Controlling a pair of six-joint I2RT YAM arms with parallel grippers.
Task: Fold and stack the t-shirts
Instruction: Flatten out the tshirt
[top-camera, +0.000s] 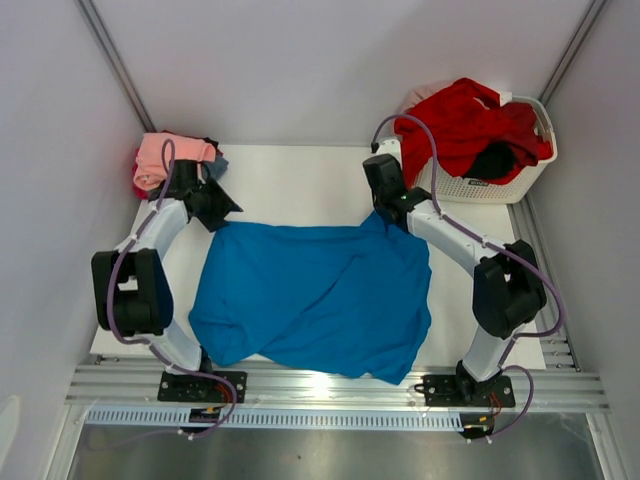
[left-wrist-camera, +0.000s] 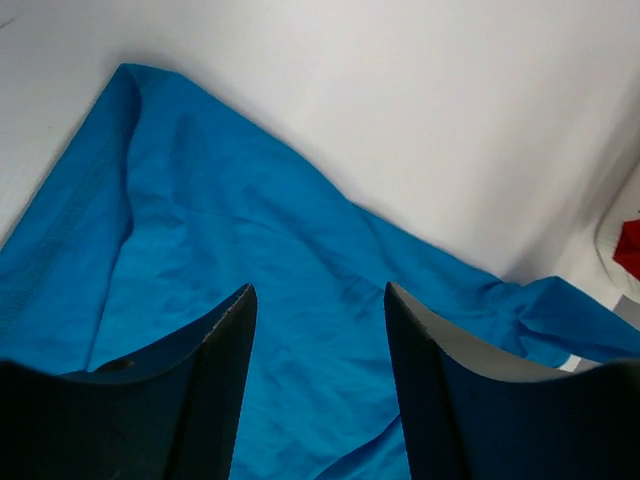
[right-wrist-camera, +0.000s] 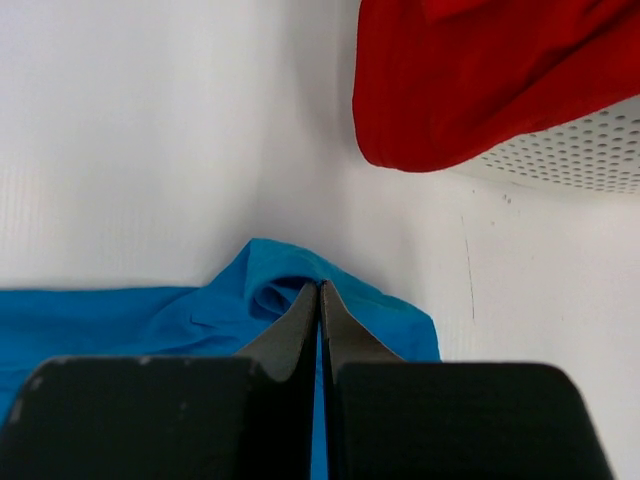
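Top external view — the bright blue t-shirt (top-camera: 320, 295) lies spread on the table (top-camera: 300, 180) between both arms, its long axis running left to right.
Its far right corner is pinched in the closed right gripper (right-wrist-camera: 320, 285); the left gripper (left-wrist-camera: 318, 290) hangs parted and empty just over the far left corner — the nearer arm for it.

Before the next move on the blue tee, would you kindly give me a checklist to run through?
1. Grip: right fingers shut on the far right corner of the blue tee: ok.
2. Second grip: left fingers on the tee: not ok, open above the cloth.
3. Tee lying flat: not ok, creases run across it.
4. Far left, pink tee pile apart from the blue tee: ok.
5. The red tee in the basket, off the blue tee: ok.
6. Near hem fully on the table: cannot tell.
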